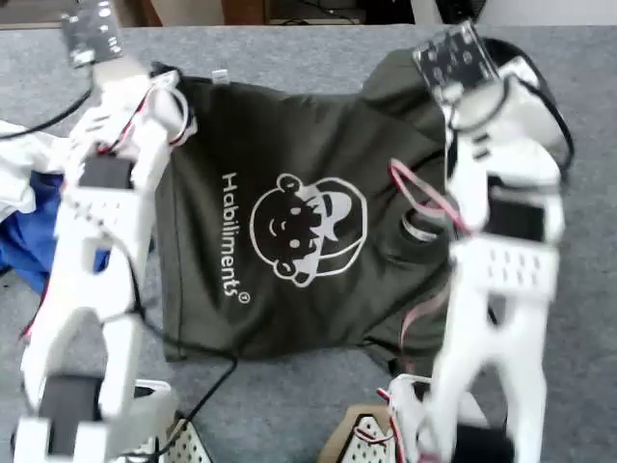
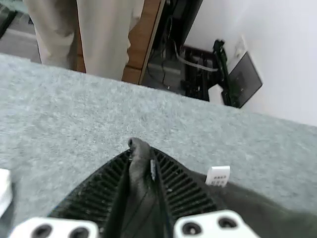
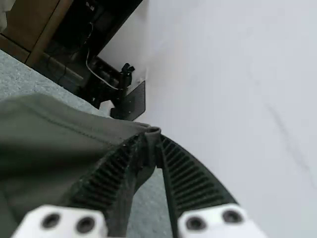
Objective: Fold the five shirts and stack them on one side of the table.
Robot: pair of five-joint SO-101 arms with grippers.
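A dark olive shirt (image 1: pixel 289 260) with a white cartoon print is held up by its far edge above the grey table, print up. My left gripper (image 2: pixel 141 148) is shut on a pinch of the shirt's fabric (image 2: pixel 138 168) at its far left corner, near a white label (image 2: pixel 218 176). In the high view that arm (image 1: pixel 106 193) stands along the shirt's left edge. My right gripper (image 3: pixel 151 136) is shut on the olive shirt's edge (image 3: pixel 59 144), lifted above the table. Its arm (image 1: pixel 496 222) stands over the shirt's right side, where the cloth bunches up.
A heap of other clothes, white (image 1: pixel 24 169) and blue (image 1: pixel 29 241), lies at the table's left edge. Cables (image 1: pixel 207 386) and the arm bases sit along the near edge. Grey table (image 1: pixel 318 58) shows beyond the shirt. Furniture and a wall stand behind the table.
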